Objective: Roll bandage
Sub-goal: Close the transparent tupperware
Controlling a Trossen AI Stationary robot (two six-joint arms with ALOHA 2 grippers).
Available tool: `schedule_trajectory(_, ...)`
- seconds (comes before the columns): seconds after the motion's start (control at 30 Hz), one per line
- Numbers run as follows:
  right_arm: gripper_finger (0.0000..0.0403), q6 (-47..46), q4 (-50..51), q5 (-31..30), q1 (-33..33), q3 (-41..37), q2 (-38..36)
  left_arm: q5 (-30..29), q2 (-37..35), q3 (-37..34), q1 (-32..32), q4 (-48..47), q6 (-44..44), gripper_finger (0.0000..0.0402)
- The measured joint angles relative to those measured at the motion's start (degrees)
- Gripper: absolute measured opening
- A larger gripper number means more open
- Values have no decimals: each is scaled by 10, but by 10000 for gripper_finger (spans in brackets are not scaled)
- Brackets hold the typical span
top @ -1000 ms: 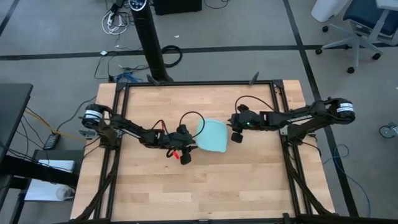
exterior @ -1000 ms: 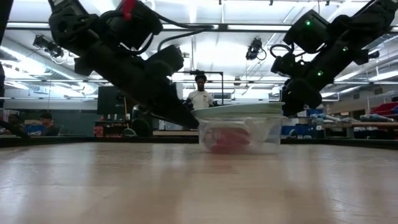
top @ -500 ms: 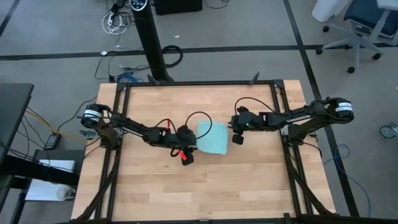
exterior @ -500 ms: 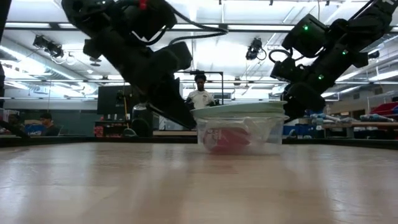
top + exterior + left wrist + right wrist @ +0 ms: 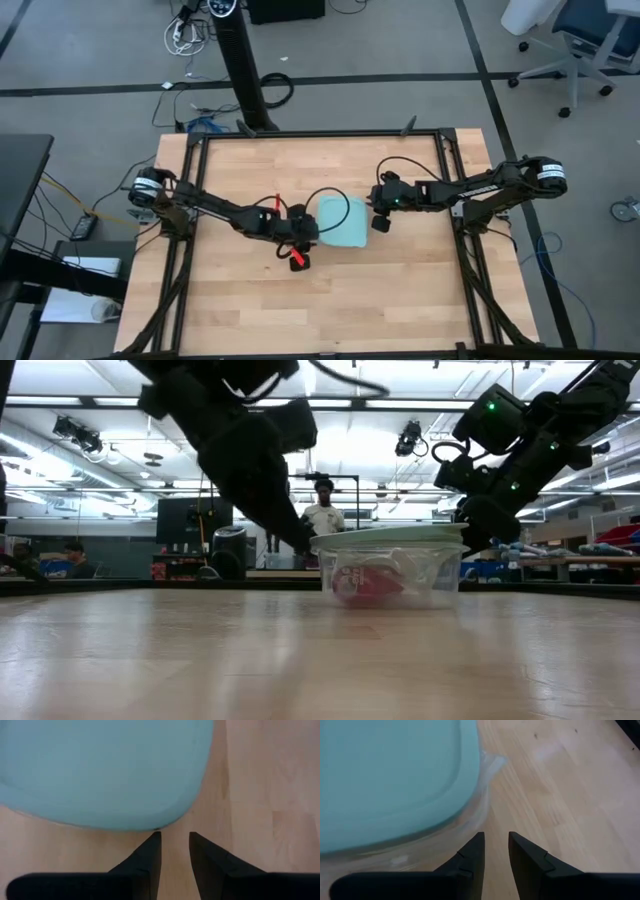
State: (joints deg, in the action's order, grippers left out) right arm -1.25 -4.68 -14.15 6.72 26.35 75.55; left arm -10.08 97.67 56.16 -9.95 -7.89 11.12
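Note:
A clear plastic container (image 5: 390, 575) stands on the wooden table under a light-blue lid (image 5: 342, 221). The red bandage (image 5: 360, 587) shows through the clear wall as a small roll lying on the container's floor. My left gripper (image 5: 173, 839) slants down at the lid's left near corner, open by a narrow gap with bare wood between its fingers. My right gripper (image 5: 494, 840) is just as narrowly open. It slants down beside the container's right wall (image 5: 481, 807), and nothing lies between its fingers. My left gripper comes slanting down from the table's left, and one fingertip (image 5: 155, 836) stands right at the lid's rim (image 5: 150, 827); I cannot tell whether it touches. My right gripper's fingertips (image 5: 478, 840) stand close beside the container's clear rim; I cannot tell whether they touch either.
Bare wood lies all around the container, framed by the black rails (image 5: 320, 135) along the table's edges. Beyond the far edge, people (image 5: 322, 510) are in the room.
My left gripper has risen and tipped to point more steeply down, with its fingertips staying at the lid's left edge. The container has turned a little on the table. My right gripper has kept its place.

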Motion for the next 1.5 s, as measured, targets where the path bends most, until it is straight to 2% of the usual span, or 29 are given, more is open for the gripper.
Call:
schedule_trajectory(0.17,86,-2,-1,0,0,0,0,-90,0,7,-28,-7,-45,104)
schedule_trajectory(0.37,87,-1,-12,5,0,0,0,-124,0,8,-33,-3,-52,104)
schedule_trajectory(0.63,87,-1,-17,15,0,0,0,-127,0,8,-32,24,-64,104)
schedule_trajectory(1.0,87,-7,33,2,11,0,-24,-128,1,24,-33,17,-67,104)
schedule_trajectory(1.3,87,-39,105,-13,11,0,-103,-147,1,40,-29,17,-79,104)
schedule_trajectory(1.5,87,-68,55,24,-17,0,-168,-154,1,50,-4,28,-77,104)
